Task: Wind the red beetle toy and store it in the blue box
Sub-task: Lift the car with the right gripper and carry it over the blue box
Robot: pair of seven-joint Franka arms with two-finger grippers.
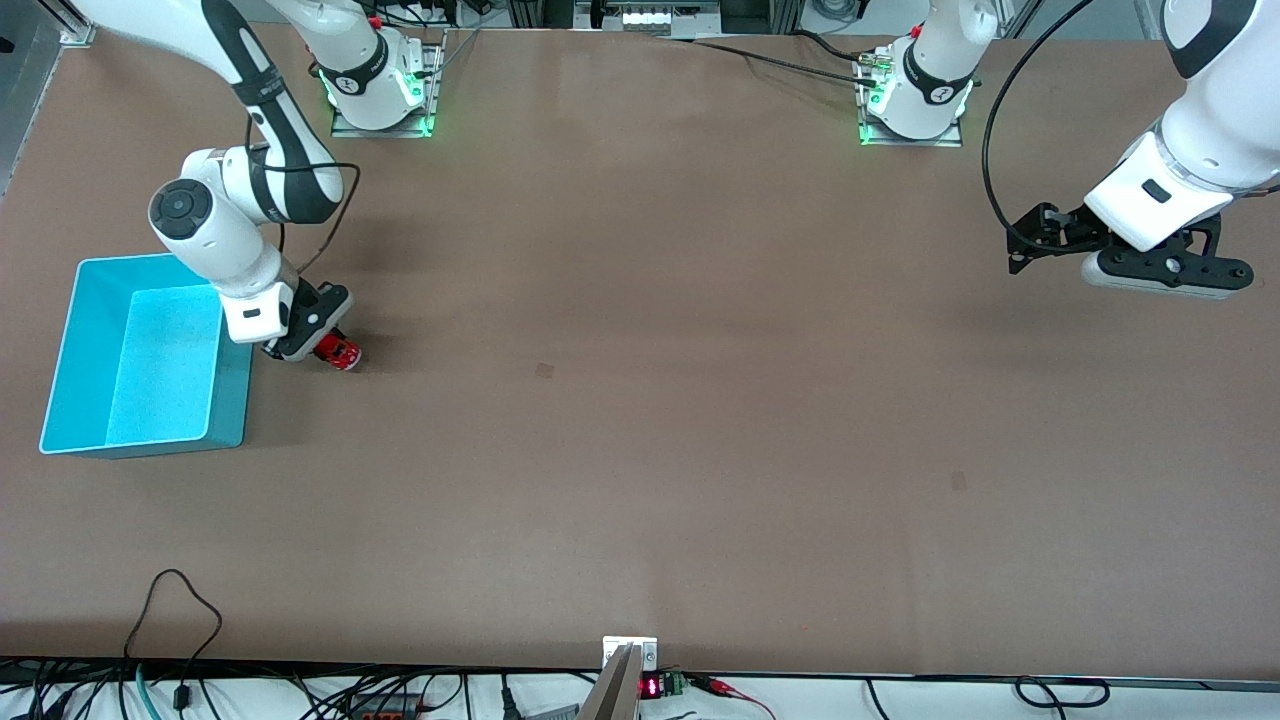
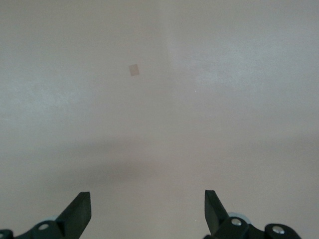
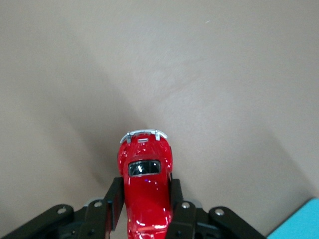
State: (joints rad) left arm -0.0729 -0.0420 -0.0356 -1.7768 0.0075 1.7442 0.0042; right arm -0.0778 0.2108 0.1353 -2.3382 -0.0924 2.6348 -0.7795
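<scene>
The red beetle toy (image 1: 338,352) is a tiny glossy red car with a silvery bumper, low at the table beside the blue box (image 1: 70,330), at the right arm's end. My right gripper (image 1: 318,345) is shut on the toy's sides. In the right wrist view the toy (image 3: 145,186) sits between the fingers (image 3: 114,196), its bumper pointing away from the wrist. The blue box is an open-topped cyan bin with nothing in it; a corner of it shows in the right wrist view (image 3: 299,224). My left gripper (image 1: 1030,245) is open and empty, waiting above the table at the left arm's end.
The brown table (image 1: 640,400) spreads between the two arms. Small faint marks (image 1: 544,370) lie on it near the middle. The arm bases (image 1: 380,90) stand along the edge farthest from the front camera. Cables (image 1: 180,600) hang at the nearest edge.
</scene>
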